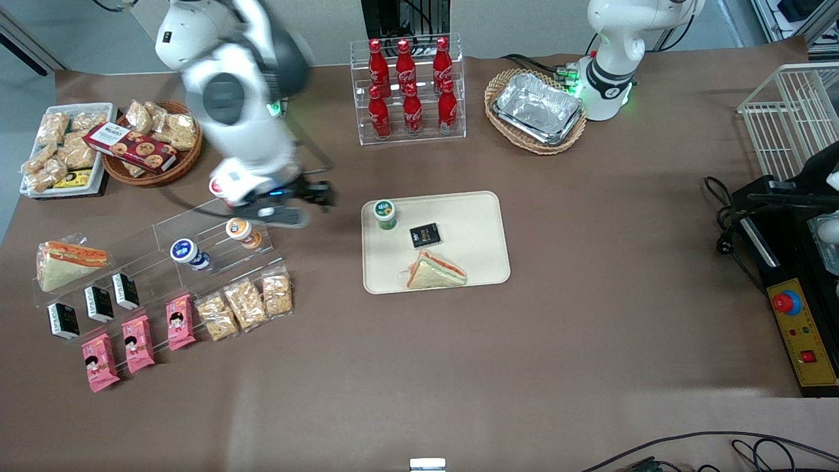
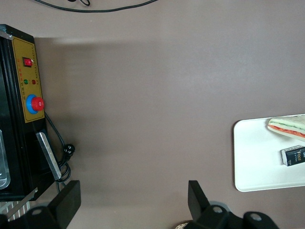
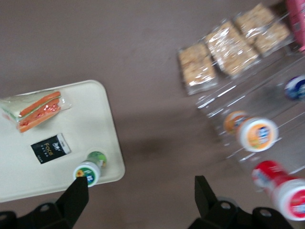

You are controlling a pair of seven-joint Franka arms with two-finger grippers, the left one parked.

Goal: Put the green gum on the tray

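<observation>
Green gum [image 1: 385, 214] upright on tray [image 1: 485, 252], at the corner nearest the working arm.
Gripper [image 3: 140, 193] hangs over bare desk [image 1: 459, 367] just off that tray corner, jaws wide apart, nothing held. Risk: bottle sits close to the rim w/ little margin; a sideways brush from arm or jaws could tip it off tray, or knock orange-lidded bottle [image 1: 241, 231] on the acrylic shelf [image 1: 157, 262] nearby.

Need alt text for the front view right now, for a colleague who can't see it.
The green gum stands upright on the tray, beside a small black packet and a wrapped sandwich. The open, empty gripper hangs above bare table beside the tray.
</observation>
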